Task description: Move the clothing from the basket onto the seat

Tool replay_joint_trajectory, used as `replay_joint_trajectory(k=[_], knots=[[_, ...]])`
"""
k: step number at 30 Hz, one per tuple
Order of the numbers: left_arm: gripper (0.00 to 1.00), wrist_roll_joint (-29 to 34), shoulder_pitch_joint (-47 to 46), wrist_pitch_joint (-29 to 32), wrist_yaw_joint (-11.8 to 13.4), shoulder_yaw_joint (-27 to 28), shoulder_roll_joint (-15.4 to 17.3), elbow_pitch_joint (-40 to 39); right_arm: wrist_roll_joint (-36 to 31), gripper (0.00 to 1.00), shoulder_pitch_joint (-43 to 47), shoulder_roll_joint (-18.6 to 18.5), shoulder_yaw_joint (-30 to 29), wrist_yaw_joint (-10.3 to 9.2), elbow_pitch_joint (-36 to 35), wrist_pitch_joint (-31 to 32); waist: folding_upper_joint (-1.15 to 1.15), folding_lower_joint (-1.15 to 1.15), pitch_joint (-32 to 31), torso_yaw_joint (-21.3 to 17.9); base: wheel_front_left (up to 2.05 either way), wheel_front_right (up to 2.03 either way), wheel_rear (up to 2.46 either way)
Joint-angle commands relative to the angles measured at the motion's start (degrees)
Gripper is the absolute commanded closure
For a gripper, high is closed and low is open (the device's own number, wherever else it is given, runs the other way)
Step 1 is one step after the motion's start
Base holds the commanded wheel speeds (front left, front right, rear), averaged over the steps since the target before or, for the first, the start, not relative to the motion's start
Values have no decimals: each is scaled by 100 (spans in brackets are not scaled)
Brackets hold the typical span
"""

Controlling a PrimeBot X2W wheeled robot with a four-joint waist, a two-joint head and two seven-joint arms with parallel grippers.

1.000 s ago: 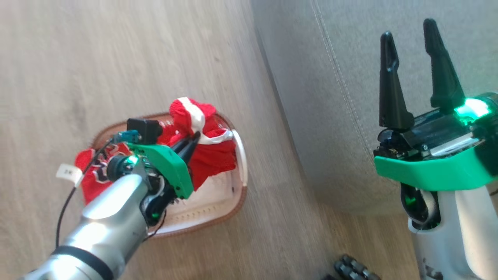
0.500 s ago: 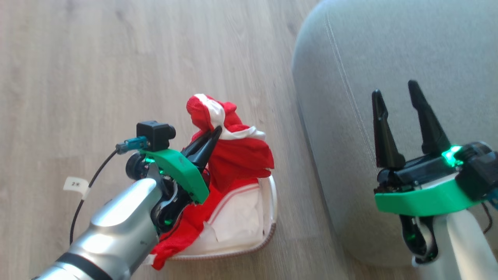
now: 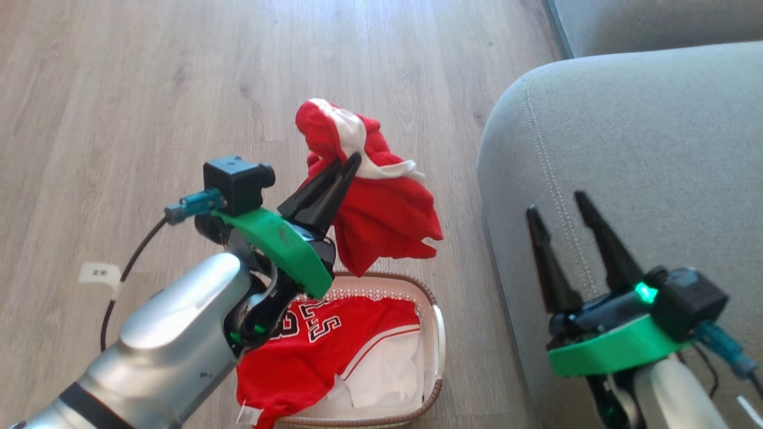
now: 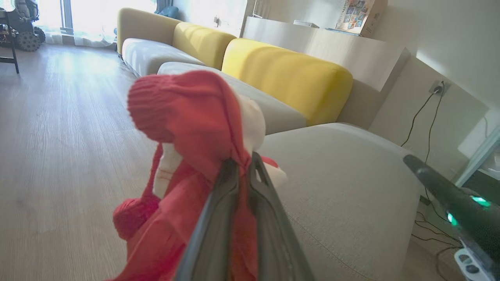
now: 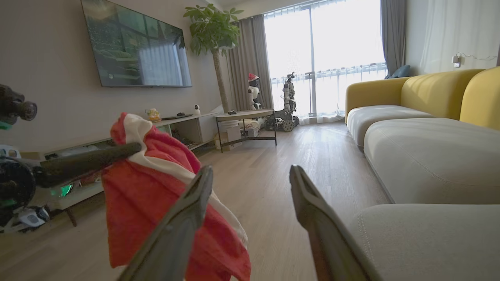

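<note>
Red cloth (image 3: 387,220) hangs from my left claw (image 3: 353,159), pinched tight so it clears the basket (image 3: 440,339). My right claw (image 3: 554,202) is wide open over the seat (image 3: 656,149).

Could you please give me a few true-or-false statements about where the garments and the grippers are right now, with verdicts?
1. The left gripper is shut on the red piece with white trim. True.
2. The basket is empty. False: the red jersey and a white garment lie in it.
3. The right gripper holds a garment. False: it is open and holds nothing, over the seat.
4. The held red piece hangs in the air, not touching the seat. True.
</note>
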Motion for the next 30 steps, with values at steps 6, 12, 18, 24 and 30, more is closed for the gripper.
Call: replay_joint_trajectory(k=[6, 12, 18, 24, 30], knots=[[100, 28, -456, 150, 303, 412, 371, -800, 167, 0, -49, -45, 411, 42, -13, -28, 0, 1, 13, 25, 0, 0, 0], [100, 27, -471, 216, 455, 446, 427, -1092, 212, 0, -243, -176, 740, 42, 178, 4, 0, 1, 70, 18, 0, 0, 0], [100, 39, -505, 258, 500, 434, 434, -1185, 187, 0, -500, -302, 1169, 42, 448, 86, 0, 1, 84, 14, 0, 0, 0], [100, 39, -594, 324, 480, 383, 350, -1233, -177, 0, -952, -369, 1675, 42, 1062, 178, 0, 1, 97, 94, 0, 0, 0], [100, -7, -663, 384, 402, 307, 194, -1247, -428, 0, -1437, -273, 1875, 42, 1811, 115, 0, 1, 85, 246, 0, 0, 0]])
